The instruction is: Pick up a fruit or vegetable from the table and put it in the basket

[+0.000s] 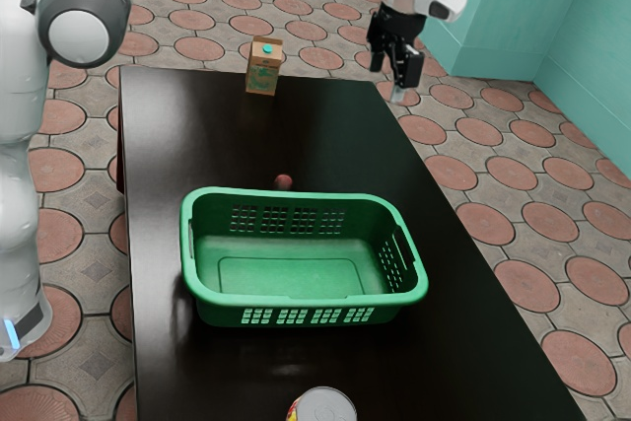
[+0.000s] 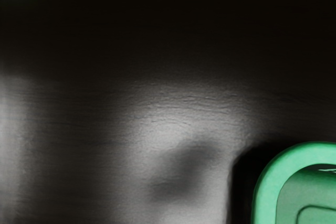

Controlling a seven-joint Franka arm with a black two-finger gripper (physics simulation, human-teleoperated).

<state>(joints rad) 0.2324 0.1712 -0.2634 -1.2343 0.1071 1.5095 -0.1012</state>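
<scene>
Nearest you in the exterior view, a can [image 1: 326, 405] stands on the dark, glossy bench [image 1: 187, 372], cut off by the view's lower edge. Beyond it you have the green basket [image 1: 306, 300], upright, with slotted sides and its open top facing up. Just past the basket's far rim you see the fruit [image 1: 283, 181], small, round and reddish, on the bench and outside the basket; you can't tell its kind from here. Well beyond that, your brown carton [image 1: 262, 79] stands upright near the bench's far edge. Over toward the exterior view's upper right, the black tool [image 1: 401, 84] hangs pointing down, raised above the bench's level; you can't tell whether it is open or closed. In the wrist view you look down on the bench's sheen, a soft dark shadow and the basket's rounded corner.
</scene>
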